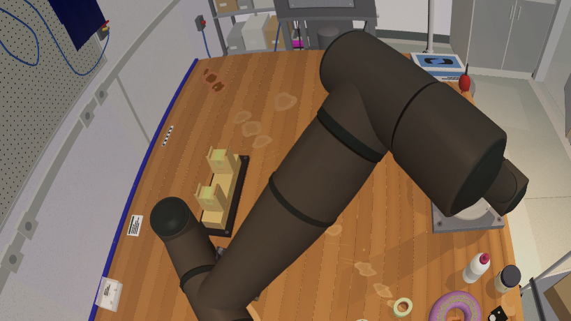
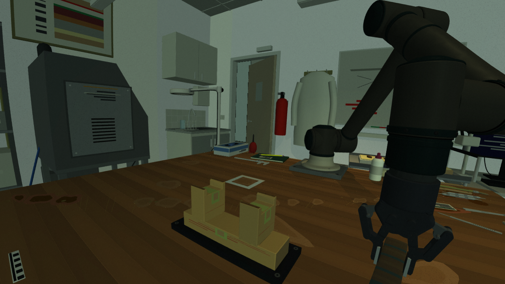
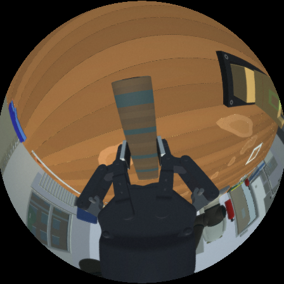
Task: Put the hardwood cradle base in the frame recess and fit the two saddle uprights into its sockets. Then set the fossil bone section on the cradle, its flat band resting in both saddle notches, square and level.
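Note:
The fossil bone section [image 3: 138, 123] is hidden behind the arm in the side camera, and its near end is cut off in the second side camera [image 2: 388, 261]. It is a long brown bar with teal bands, lying on the table. My gripper [image 3: 142, 149] [image 2: 392, 263] is closed on it, a finger pad on each long side. To the left the hardwood cradle base [image 2: 235, 236] [image 1: 221, 195] sits in the black frame [image 2: 233, 252]. Two saddle uprights [image 2: 207, 199] [image 2: 257, 219] stand in its sockets, their notches empty.
The table's blue-trimmed edge [image 1: 159, 131] runs just beyond the frame. The arm's base plate [image 1: 467, 219] is at the far side. A white glue bottle [image 1: 476, 267], a dark jar [image 1: 507, 278], a tape roll [image 1: 402, 306] and a purple ring [image 1: 455, 306] lie at one corner.

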Available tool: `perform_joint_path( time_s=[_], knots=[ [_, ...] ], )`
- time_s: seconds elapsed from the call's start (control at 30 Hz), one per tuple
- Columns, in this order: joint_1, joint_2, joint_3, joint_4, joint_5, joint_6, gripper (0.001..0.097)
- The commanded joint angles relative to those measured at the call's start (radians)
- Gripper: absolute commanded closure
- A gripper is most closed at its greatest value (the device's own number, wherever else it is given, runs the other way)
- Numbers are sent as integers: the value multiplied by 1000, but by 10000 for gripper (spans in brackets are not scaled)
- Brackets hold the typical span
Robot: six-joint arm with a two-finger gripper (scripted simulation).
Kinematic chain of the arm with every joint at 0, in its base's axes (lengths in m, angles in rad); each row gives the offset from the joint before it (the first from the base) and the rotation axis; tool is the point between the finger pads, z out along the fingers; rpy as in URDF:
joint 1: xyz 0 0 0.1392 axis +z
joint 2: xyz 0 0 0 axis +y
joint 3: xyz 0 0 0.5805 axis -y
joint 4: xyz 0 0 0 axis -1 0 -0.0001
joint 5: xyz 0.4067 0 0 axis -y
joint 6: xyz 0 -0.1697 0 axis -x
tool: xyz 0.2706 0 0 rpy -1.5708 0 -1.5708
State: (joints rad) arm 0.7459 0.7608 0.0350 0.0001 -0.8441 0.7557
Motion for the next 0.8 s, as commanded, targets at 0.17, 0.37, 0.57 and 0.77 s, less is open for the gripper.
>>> perform_joint_path(
  time_s=[0.17,0.37,0.57,0.77],
  knots=[
    [-1,2,-1,0,1,0,901],
    [-1,-2,1,1,-6,0,901],
    [-1,-11,7,1,-17,0,901],
    [0,-20,13,2,-31,0,901]
  ],
)
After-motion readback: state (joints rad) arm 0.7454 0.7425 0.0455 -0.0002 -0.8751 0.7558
